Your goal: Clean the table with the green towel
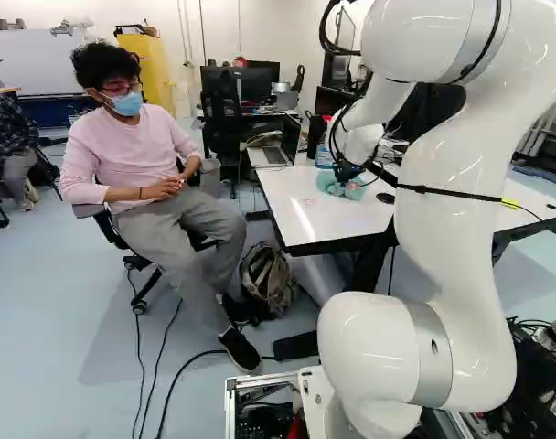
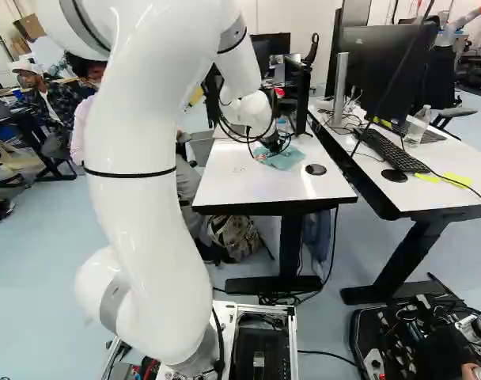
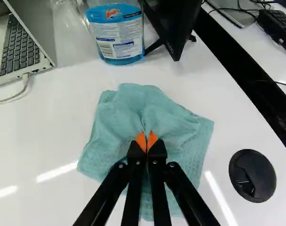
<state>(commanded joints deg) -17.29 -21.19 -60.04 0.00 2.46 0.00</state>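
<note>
The claw (image 3: 146,141) pinches the towel (image 3: 124,110) mid-cloth, so an overlong wipe toward the counter (image 3: 44,127)'s far edge could knock over the bottle (image 3: 117,40).

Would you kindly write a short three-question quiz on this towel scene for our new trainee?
1. True or false: the jaws are pinching the green towel.
2. Fill in the blank: the bottle beyond the towel holds ____ liquid.
3. Multiple choice: which has a cable plugged into its side? (a) the bottle (b) the laptop (c) the towel

Key: 1 true; 2 blue; 3 b
</note>
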